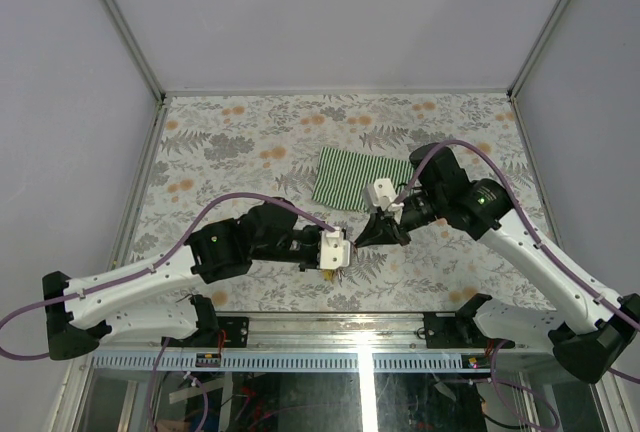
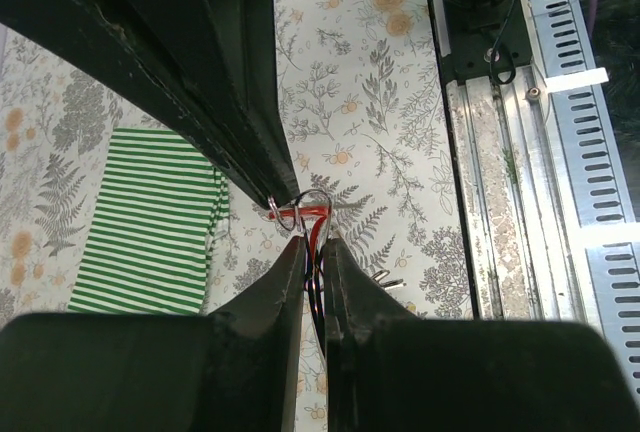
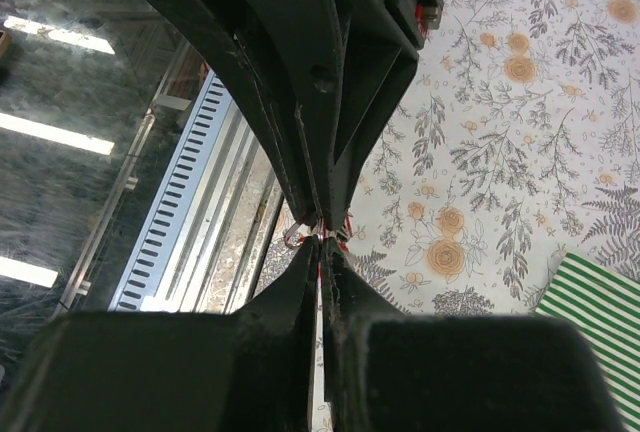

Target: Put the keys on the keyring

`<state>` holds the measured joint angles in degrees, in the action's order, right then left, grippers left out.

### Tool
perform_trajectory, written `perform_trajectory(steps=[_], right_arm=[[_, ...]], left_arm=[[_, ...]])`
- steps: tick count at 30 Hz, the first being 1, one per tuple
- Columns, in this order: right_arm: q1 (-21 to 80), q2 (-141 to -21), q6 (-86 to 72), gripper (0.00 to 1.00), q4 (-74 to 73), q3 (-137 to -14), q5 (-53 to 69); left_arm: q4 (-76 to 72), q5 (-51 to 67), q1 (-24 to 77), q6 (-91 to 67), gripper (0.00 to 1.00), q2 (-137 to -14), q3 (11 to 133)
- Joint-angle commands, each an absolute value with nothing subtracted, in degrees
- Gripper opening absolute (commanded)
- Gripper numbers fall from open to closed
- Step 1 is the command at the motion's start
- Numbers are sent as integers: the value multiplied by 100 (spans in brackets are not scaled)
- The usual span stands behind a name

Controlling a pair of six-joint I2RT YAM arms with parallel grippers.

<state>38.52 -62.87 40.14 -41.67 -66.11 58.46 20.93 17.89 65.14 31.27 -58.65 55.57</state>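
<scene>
My left gripper (image 1: 346,255) and right gripper (image 1: 361,243) meet tip to tip above the table's near middle. In the left wrist view my left gripper (image 2: 312,243) is shut on red and black key tags (image 2: 318,252) of the bunch. The silver keyring (image 2: 312,202) sticks out just past its tips, where the right fingers (image 2: 262,167) reach it. In the right wrist view my right gripper (image 3: 322,243) is shut on a thin red-tagged key (image 3: 319,274), touching the ring (image 3: 297,236). Part of the bunch (image 1: 331,274) hangs below the left gripper. A separate black-tagged key is hidden.
The green-and-white striped cloth (image 1: 360,180) lies flat behind the grippers, also in the left wrist view (image 2: 150,222). The floral table cover (image 1: 250,142) ends at a slotted aluminium rail (image 1: 400,360) along the near edge. Frame posts stand at the back corners.
</scene>
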Motion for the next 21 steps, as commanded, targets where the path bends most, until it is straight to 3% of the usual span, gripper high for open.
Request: perform_trajectory(steps=[1, 21], right_arm=[[4030, -6363, 4163, 0, -4295, -6889, 5956], [4335, -6500, 4295, 0, -4636, -6925, 5722]], left_arm=[[1925, 1864, 6477, 3220, 0, -5874, 5827], [1925, 1836, 6478, 3217, 0, -5913, 5823]])
